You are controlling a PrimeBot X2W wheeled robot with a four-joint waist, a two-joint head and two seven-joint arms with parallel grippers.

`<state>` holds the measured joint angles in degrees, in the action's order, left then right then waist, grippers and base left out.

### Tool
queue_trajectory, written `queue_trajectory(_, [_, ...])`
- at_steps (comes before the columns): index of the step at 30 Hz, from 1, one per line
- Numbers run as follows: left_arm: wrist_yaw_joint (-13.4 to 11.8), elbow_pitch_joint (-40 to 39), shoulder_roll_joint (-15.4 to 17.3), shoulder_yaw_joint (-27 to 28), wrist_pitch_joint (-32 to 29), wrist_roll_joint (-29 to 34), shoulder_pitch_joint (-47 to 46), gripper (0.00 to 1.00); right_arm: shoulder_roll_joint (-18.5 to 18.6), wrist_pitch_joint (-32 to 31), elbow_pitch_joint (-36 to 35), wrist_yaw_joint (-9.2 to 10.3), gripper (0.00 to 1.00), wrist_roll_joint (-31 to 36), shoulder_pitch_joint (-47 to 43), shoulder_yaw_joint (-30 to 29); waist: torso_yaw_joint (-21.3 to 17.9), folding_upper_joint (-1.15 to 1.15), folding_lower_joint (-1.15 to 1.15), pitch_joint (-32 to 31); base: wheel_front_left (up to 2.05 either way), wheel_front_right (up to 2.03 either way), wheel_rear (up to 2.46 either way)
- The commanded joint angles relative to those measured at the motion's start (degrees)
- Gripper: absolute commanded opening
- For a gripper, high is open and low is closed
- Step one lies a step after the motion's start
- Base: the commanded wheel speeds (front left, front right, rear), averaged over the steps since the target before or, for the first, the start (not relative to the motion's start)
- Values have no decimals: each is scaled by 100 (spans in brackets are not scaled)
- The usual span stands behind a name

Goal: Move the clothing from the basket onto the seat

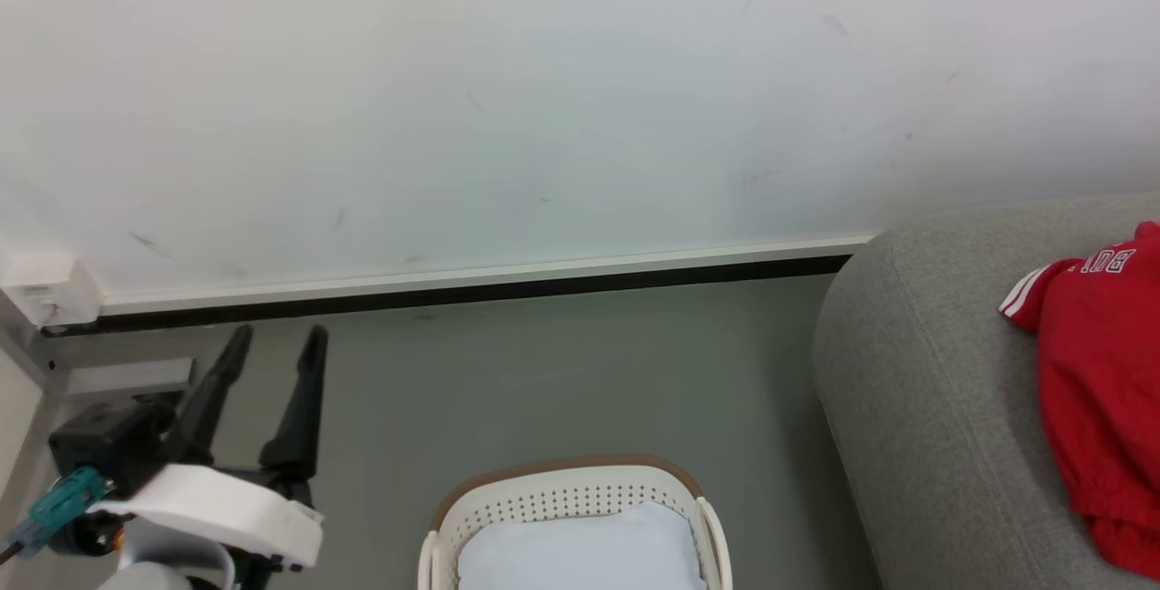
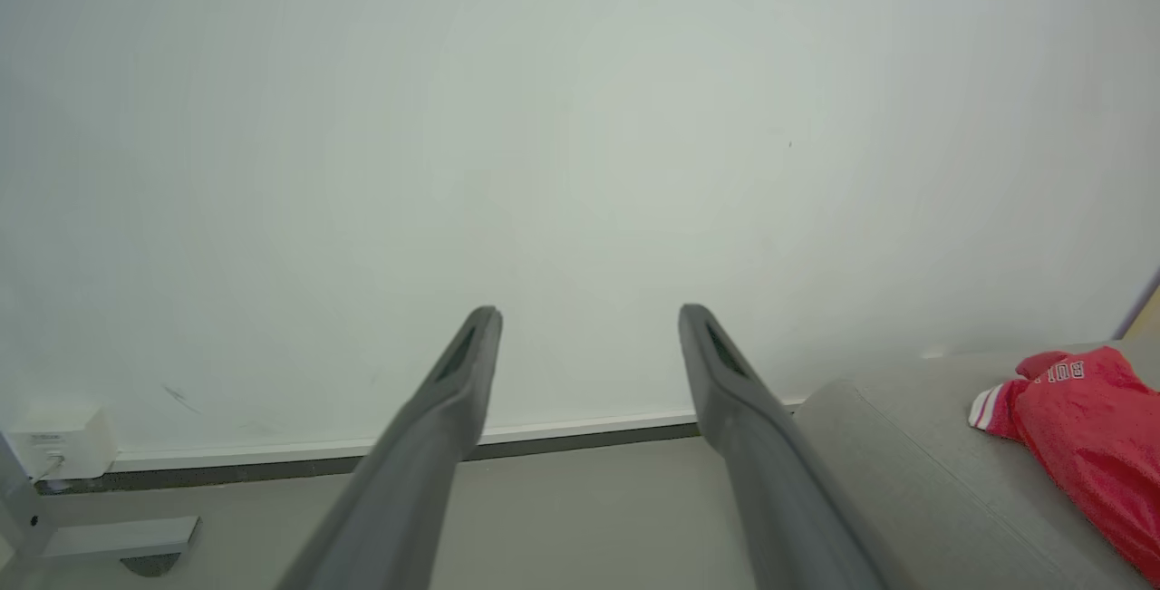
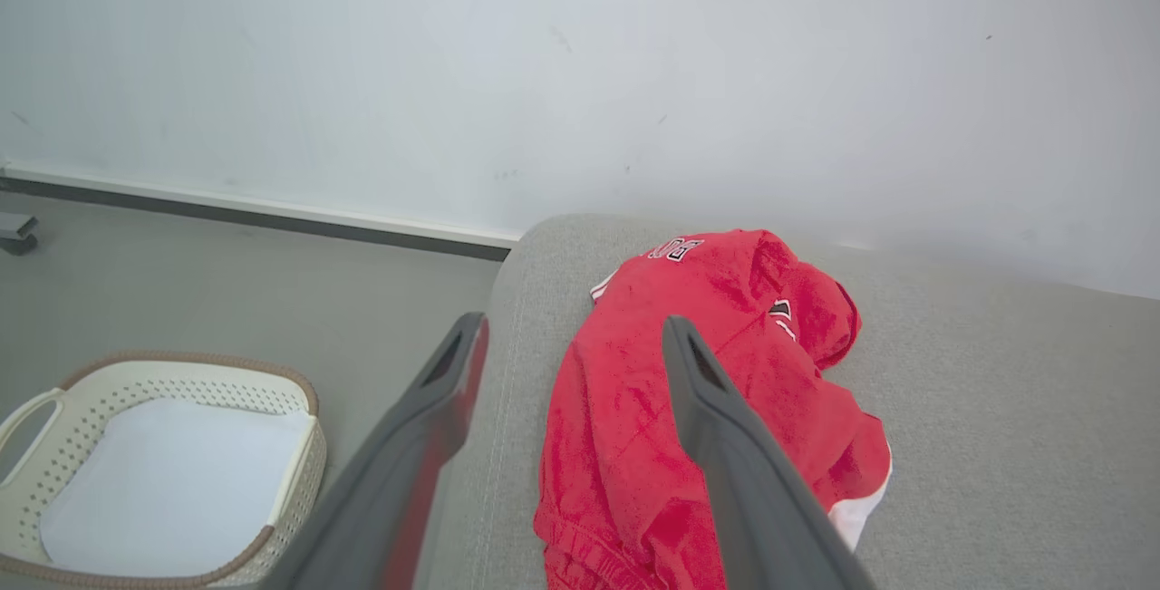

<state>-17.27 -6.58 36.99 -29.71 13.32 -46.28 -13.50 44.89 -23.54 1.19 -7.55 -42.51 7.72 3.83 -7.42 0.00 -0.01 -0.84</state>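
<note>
Grey seat (image 3: 997, 409) under red clothing (image 3: 616, 427)

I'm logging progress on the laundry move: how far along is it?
Done: the bright red soft shirt lies crumpled on the large light-grey fabric seat; the cream-white perforated plastic basket shows just its pale blue-white liner. In hand: nothing; the left claw and right claw stand open and empty. Left: apparently nothing.

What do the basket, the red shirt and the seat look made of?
Basket: probably moulded plastic, matte cream, with perforated walls and brown rim. Red shirt: soft, fleecy-looking fabric, crumpled into folds. Seat: light-grey woven upholstery, matte, finely textured.
</note>
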Motion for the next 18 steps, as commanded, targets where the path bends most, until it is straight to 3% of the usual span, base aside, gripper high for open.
queue_trajectory(1, [-99,-62,55,200,94,-70,242,100,-400,106,-317,13,100,209,-285,-290,105,0,1,-45,0,0,0])
queue_trajectory(7, [-80,-184,-177,729,187,-212,833,100,-1885,512,-1217,13,100,1142,-752,-788,309,0,1,-101,0,0,0])
queue_trajectory(9, [-45,-209,-279,906,180,9,969,100,-2308,724,-1425,13,100,1467,-873,-809,385,0,1,-108,0,0,0])
queue_trajectory(11, [22,-217,-563,1124,182,171,1135,100,-2775,956,-1534,13,100,1642,-945,-792,429,0,1,-96,0,0,0])
queue_trajectory(13, [159,-143,-775,1297,180,405,1262,100,-3111,1218,-1570,13,100,1862,-1022,-877,500,0,1,-100,0,0,0])
queue_trajectory(14, [159,-143,-775,1297,180,405,1262,100,-3111,1218,-1570,13,100,1862,-1022,-877,500,0,1,-100,0,0,0])
queue_trajectory(18, [450,29,-1348,1707,182,913,1516,100,-3562,1736,-1463,13,100,2148,-1142,-621,588,0,1,-98,0,0,0])
